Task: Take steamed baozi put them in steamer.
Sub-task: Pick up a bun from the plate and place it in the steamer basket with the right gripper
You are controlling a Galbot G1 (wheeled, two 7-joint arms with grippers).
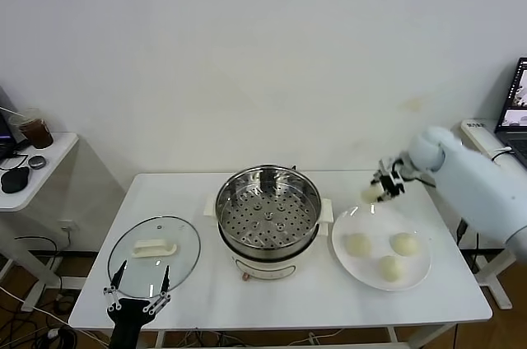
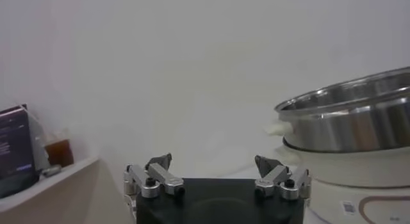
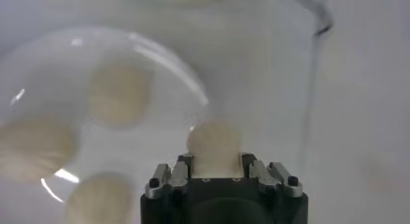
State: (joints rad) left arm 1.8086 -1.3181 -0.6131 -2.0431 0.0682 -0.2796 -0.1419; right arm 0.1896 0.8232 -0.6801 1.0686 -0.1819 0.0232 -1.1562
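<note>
My right gripper (image 1: 377, 193) is shut on one cream-white baozi (image 3: 214, 144), held in the air above the far edge of the white plate (image 1: 418, 268). Three more baozi (image 1: 357, 244) (image 1: 404, 243) (image 1: 390, 267) lie on that plate; in the right wrist view they show left of the held one as baozi (image 3: 118, 94) (image 3: 35, 147) (image 3: 100, 196). The steamer (image 1: 268, 209), a shiny steel pot with a perforated tray, stands at mid-table, left of the plate, with nothing on its tray. My left gripper (image 1: 139, 293) hangs open at the table's front left, near the glass lid.
A round glass lid (image 1: 154, 255) with a white handle lies flat on the table, left of the steamer. A side table (image 1: 45, 169) with a cup and a mouse stands at the far left. A laptop (image 1: 515, 102) sits on a stand at the far right.
</note>
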